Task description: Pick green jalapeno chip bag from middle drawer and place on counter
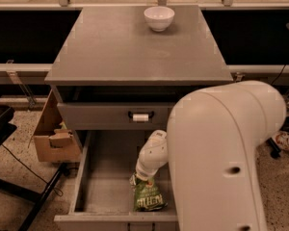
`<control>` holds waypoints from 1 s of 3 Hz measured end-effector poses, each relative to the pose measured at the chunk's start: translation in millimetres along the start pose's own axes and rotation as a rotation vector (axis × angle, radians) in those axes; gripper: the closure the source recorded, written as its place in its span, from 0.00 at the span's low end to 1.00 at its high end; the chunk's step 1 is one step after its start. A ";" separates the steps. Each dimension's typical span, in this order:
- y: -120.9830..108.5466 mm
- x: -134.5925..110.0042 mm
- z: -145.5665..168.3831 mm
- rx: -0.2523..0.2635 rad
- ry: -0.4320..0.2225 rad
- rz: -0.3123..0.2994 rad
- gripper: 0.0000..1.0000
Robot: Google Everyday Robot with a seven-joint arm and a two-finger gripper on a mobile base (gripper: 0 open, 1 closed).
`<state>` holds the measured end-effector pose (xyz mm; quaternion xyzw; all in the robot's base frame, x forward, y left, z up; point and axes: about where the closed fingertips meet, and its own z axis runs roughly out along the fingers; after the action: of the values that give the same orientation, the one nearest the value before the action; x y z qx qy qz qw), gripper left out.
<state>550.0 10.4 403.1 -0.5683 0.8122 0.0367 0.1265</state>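
Observation:
The green jalapeno chip bag (149,199) lies on the floor of the open middle drawer (105,189), near its front wall and right of centre, white lettering facing up. My gripper (141,176) reaches down into the drawer at the end of the white wrist and sits right at the bag's pinched top; the contact itself is hidden by the wrist. The large white arm segment covers the drawer's right side. The grey counter (130,52) is the cabinet top above.
A white bowl (159,18) stands at the back of the counter. A shut drawer front with a black handle and white tag (140,116) is above the open drawer. A cardboard box (55,136) sits on the floor at the left.

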 end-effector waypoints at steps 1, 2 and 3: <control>8.2 8.9 -54.2 0.039 0.017 -0.020 1.00; 13.1 27.0 -127.3 0.076 0.062 -0.023 1.00; -4.6 34.3 -222.8 0.123 0.076 0.004 1.00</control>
<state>506.7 -67.9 610.1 -0.5590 0.8182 -0.0348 0.1300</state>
